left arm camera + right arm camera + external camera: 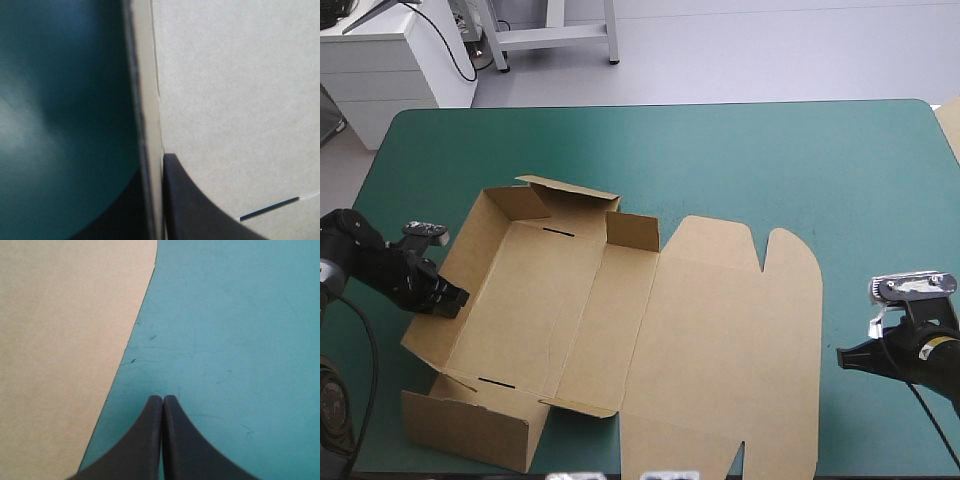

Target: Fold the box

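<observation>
The box (620,330) lies on the left and middle of the table (770,160). It is half formed. The tray part is toward the table's left edge, and the lid (730,350) lies flat on the teal-green cover, reaching toward the right. The sheet's long axis therefore runs left to right across the table.

The left gripper (455,298) is at the tray's left wall (440,320), which leans outward rather than standing upright. In the left wrist view the wall's edge passes between the two black fingers (200,210), which are all but closed on the board, so this gripper holds the wall.

The right gripper (845,355) is off the box, over bare cover just beside the lid's right edge. In its wrist view the fingers meet in one point (163,399) with nothing between them. The lid's curved edge (65,340) lies ahead and to one side, not touching.

Judgement: the wall in hand is the step in progress, and the left arm is the nearer one. The wall has to swing inward toward the tray floor to stand upright.
</observation>
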You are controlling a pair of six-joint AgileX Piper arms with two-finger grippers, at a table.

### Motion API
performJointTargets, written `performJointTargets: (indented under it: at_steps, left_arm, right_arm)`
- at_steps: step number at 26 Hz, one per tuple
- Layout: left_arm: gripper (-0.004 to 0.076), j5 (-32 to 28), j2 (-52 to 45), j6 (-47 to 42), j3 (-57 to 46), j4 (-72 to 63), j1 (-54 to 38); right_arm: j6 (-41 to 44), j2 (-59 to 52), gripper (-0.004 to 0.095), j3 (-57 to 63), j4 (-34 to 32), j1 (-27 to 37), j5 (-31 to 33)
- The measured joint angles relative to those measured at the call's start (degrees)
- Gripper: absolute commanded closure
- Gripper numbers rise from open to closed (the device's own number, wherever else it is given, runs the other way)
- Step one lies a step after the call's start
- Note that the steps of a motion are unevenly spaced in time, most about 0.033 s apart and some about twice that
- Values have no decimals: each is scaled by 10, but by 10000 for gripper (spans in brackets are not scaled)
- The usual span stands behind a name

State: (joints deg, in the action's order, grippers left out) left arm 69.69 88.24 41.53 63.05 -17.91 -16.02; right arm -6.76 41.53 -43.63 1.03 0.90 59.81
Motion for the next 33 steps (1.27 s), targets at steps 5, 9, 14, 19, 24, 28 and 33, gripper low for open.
performJointTargets:
  at_steps: [5, 9, 14, 19, 24, 28, 33]
  left_arm:
    - [731, -3, 1, -2, 83, 107, 115]
    - [731, -55, 4, 29, 128, 129, 212]
    - [731, -161, 5, 36, 159, 195, 310]
    - [731, -252, 6, 32, 165, 294, 391]
    - [731, -333, 13, -14, 166, 421, 458]
    - [731, -376, 22, -64, 166, 535, 501]
    - [731, -401, 30, -132, 166, 639, 552]
  right_arm:
    - [0, 0, 929, 0, 0, 0, 0]
    - [0, 0, 929, 0, 0, 0, 1]
    - [0, 0, 929, 0, 0, 0, 3]
    - [0, 0, 929, 0, 0, 0, 5]
    - [0, 0, 929, 0, 0, 0, 5]
    - [2, 0, 929, 0, 0, 0, 6]
    - [4, 0, 929, 0, 2, 0, 7]
